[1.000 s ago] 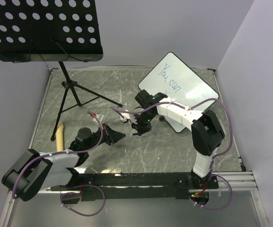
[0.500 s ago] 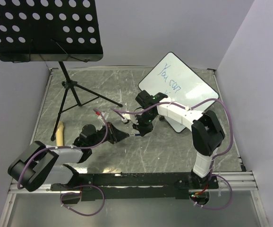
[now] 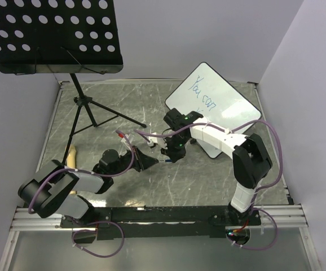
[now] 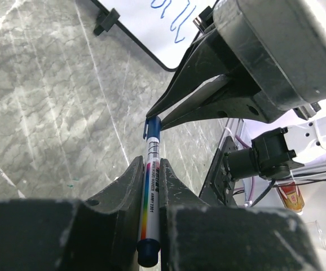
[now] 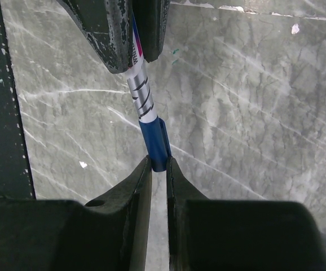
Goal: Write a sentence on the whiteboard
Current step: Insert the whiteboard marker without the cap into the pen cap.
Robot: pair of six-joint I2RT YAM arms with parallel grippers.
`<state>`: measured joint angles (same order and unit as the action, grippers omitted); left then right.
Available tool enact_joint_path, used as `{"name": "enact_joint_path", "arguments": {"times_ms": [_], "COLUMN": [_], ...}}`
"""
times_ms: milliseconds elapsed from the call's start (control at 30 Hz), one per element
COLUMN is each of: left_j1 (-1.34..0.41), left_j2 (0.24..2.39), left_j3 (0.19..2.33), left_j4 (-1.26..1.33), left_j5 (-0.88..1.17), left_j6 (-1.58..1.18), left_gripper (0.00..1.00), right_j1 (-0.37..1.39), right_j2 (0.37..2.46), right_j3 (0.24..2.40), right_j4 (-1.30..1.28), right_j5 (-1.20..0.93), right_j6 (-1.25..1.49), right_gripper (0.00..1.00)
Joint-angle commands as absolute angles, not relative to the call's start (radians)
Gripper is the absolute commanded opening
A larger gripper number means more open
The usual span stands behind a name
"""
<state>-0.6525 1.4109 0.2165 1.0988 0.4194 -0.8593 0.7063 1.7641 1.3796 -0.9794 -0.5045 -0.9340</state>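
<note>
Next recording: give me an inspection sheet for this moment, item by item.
Surface: grey marbled table, scuffed, with a few light specks.
Job's things: whiteboard at rear right; blue sentence on it, its lower part hidden by the right arm.
Clutter: beige stick at the left edge.
Grippers: left tool shut on the marker barrel; right tool shut on the blue cap at the marker's end.
Cables: purple cables loop along both arms; no snag seen.
Surroundings: black music stand at rear left, its legs on the table; plain walls.
</note>
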Motion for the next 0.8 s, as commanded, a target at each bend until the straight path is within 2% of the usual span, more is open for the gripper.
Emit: {"name": "enact_joint_path", "arguments": {"times_ms": [0,767], "left_j1": [-0.693,-0.721], "left_j2": [1.393,1.488], "left_j3": [0.235,0.252], "left_j4": [1.129,1.226], "left_j5": [0.413,0.426], "left_j6": [-0.856,-0.891], "left_gripper": [0.01,0.01], "right_j1": [0.759,0.782], "right_j2": [1.666,1.608], "right_j3": [1.388,1.388], "right_j4": [-0.741,-0.646], "right_j5": [-0.765,-0.857], "right_j6": [-0.881,-0.816], "right_gripper": [0.0,0.0]}}
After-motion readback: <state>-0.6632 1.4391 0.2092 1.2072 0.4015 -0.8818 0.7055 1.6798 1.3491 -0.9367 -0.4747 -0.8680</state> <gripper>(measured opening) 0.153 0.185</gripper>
